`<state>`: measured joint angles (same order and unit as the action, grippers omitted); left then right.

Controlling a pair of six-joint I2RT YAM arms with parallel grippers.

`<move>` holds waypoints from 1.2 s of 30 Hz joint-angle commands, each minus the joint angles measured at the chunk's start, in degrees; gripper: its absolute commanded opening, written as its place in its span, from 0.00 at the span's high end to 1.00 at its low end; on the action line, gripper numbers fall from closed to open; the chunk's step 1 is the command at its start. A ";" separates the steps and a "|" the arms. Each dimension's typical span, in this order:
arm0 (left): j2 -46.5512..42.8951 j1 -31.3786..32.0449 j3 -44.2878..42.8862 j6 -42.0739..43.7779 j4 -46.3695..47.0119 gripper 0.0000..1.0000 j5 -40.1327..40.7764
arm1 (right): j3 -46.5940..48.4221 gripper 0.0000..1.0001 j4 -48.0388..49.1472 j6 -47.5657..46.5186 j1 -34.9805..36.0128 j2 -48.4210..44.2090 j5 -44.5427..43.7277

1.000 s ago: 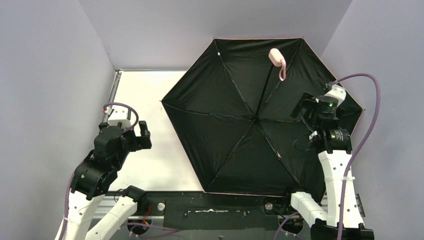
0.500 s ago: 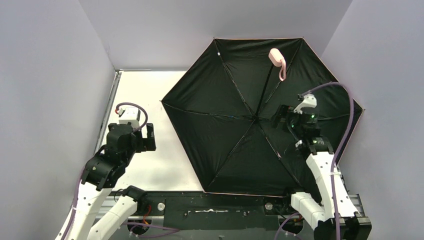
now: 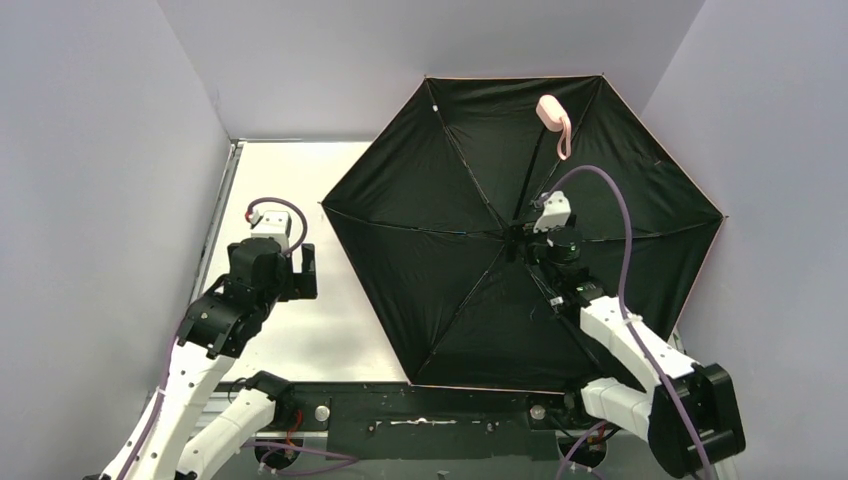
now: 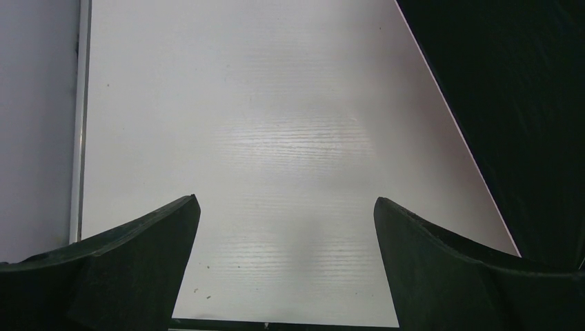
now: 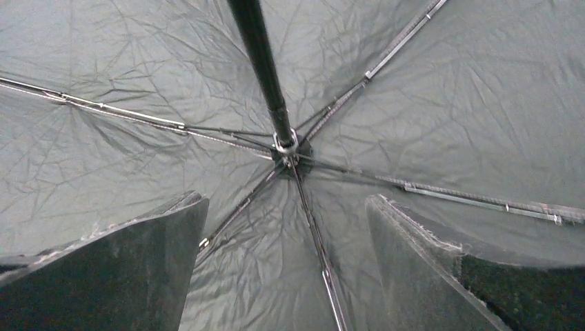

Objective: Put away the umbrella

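Folding umbrella point(image 3: 450, 300) lies fully open on the right of the surface point(image 3: 290, 170), black lining up, shaft point(image 5: 259, 55) rising to the pink handle point(image 3: 549, 110). Right hand point(image 5: 286, 198) released, jaws spread just above the hub point(image 5: 285, 143). Left hand point(image 4: 286, 200) released over the surface beside the canopy. Risk: an off-centre grip would likely catch the thin ribs point(image 5: 476, 200) or pinch fabric, bending them rather than collapsing the canopy.

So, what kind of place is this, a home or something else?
Most likely a robot test cell in a lab: plain grey walls close in a white table, the left arm and right arm are bolted at its near edge, and an open umbrella lies on it.
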<state>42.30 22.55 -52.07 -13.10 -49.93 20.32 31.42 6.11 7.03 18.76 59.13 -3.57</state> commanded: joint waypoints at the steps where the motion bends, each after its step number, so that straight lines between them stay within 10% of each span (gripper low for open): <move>1: -1.19 -0.48 -0.53 -0.17 1.94 0.03 -0.06 | -0.43 0.15 16.72 -6.22 0.11 5.31 4.69; 36: 1.04 -0.79 -0.74 1.23 2.75 0.04 -1.77 | 3.00 0.67 44.53 -5.36 -11.51 29.33 25.99</move>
<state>43.20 22.31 -52.07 -12.82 -49.91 19.51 31.33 43.35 1.28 8.10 87.09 20.99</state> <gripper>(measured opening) 0.963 0.366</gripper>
